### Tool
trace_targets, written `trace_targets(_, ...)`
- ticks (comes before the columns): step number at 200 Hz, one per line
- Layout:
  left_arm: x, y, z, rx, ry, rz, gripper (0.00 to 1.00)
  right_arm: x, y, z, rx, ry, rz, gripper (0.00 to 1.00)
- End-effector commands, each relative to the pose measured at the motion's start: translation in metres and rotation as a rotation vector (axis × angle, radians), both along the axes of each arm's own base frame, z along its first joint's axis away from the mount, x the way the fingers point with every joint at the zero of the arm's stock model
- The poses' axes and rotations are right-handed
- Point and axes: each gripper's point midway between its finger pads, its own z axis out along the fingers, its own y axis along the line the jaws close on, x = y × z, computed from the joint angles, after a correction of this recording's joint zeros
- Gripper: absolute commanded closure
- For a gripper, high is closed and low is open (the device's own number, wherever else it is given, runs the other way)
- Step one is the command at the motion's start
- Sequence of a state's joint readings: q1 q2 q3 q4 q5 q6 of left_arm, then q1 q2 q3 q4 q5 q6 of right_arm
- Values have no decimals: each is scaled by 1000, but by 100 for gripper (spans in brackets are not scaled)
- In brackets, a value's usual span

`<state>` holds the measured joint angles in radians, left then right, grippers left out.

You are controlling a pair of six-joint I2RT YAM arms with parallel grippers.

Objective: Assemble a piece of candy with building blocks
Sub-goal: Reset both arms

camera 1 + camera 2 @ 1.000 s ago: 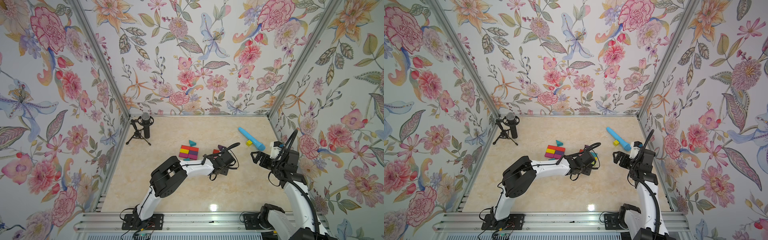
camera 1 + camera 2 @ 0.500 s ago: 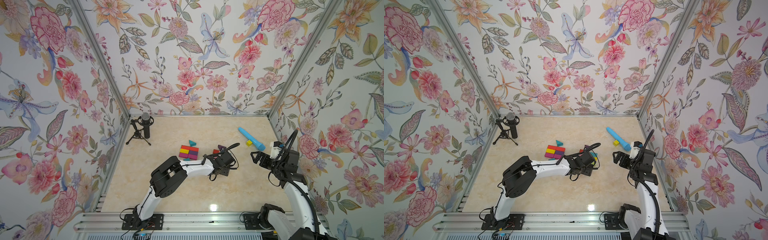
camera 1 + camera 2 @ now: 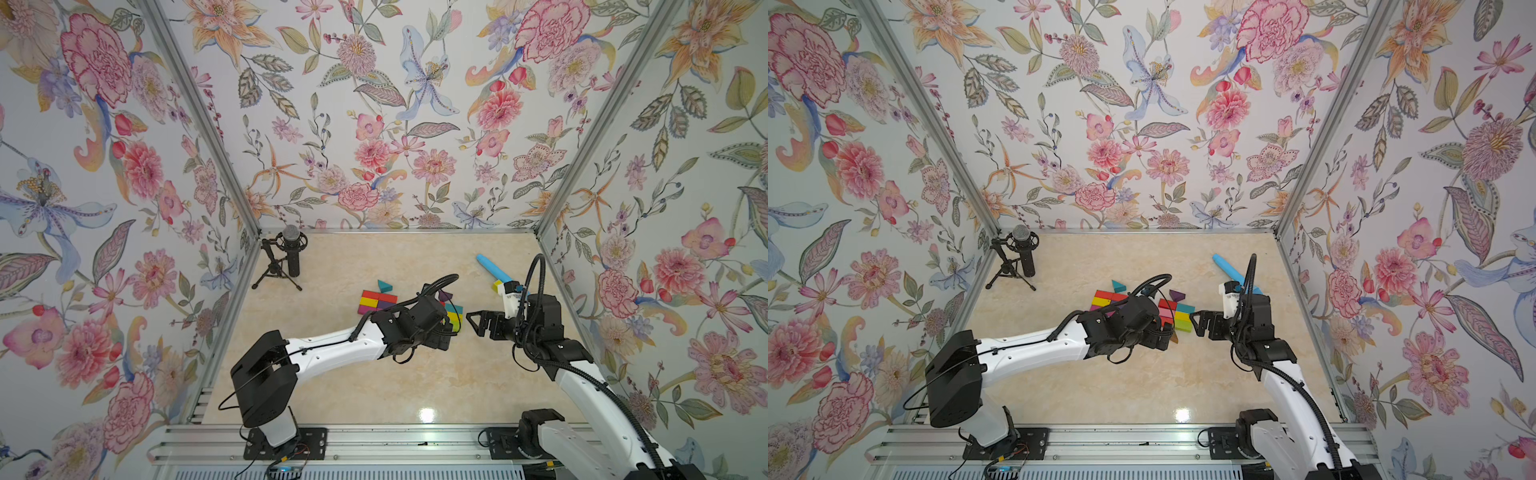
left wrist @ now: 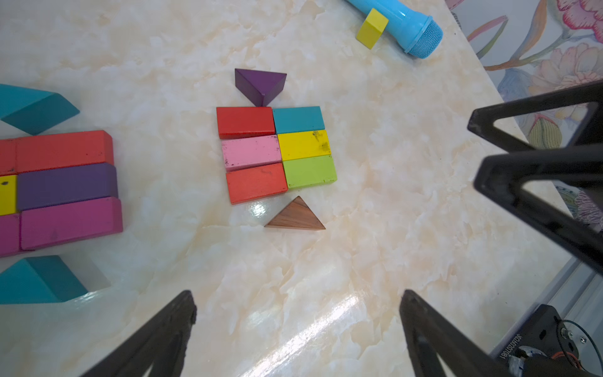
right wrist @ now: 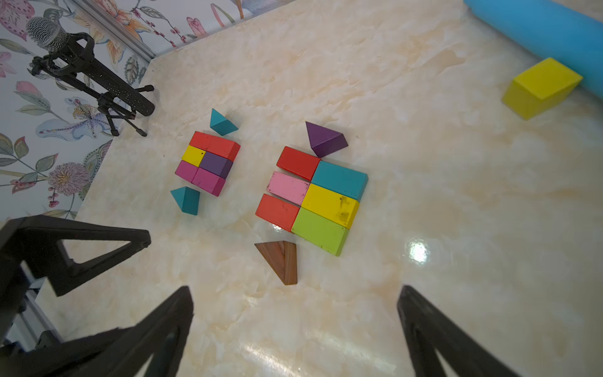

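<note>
Just ahead of the left gripper [image 4: 297, 295], jaws wide and empty, brown wedge [image 4: 295, 215] sits beside the six-brick slab [image 4: 277, 151], purple wedge [image 4: 259, 85] capping the opposite end: wrapper twists, likely; right gripper [image 5: 293, 290] also gapes, empty.

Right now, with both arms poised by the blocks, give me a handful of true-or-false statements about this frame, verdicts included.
1. Six bricks lie flat in a two-by-three slab. True.
2. The left jaws hold the brown wedge. False: the left jaws and the right jaws stand open and empty, and the wedge lies on the table beside the slab.
3. The loose yellow block lies next to the light-blue tube. True.
4. Two teal wedges flank the other block cluster. True.
5. The purple wedge sits on top of the green brick. False: it lies on the table at the slab's opposite end, by the red brick.
</note>
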<state>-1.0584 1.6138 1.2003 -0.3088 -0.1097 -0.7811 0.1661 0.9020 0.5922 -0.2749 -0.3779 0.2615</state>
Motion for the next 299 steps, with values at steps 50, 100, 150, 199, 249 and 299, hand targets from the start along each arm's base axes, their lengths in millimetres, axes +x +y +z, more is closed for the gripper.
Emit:
trace_targets(50, 60, 133, 49, 11, -440, 232, 1, 25, -45, 8, -76, -192, -251, 0)
trace_targets(100, 101, 246, 30, 153, -596, 540, 1, 37, -59, 11, -145, -542, -142, 0)
trace_targets(150, 101, 374, -18, 309, -611, 1019, 1, 64, -94, -24, -242, -543, -214, 0)
trace_targets(199, 103, 388, 5, 223, -690, 1087, 1, 89, -102, -24, -210, -557, -203, 0)
trace_targets(249, 74, 414, 41, 382, -783, 1051, 1, 99, -105, -30, -206, -502, -214, 0)
trace_targets(299, 59, 440, 9, 538, -872, 1026, 1, 103, -108, -34, -218, -528, -260, 0)
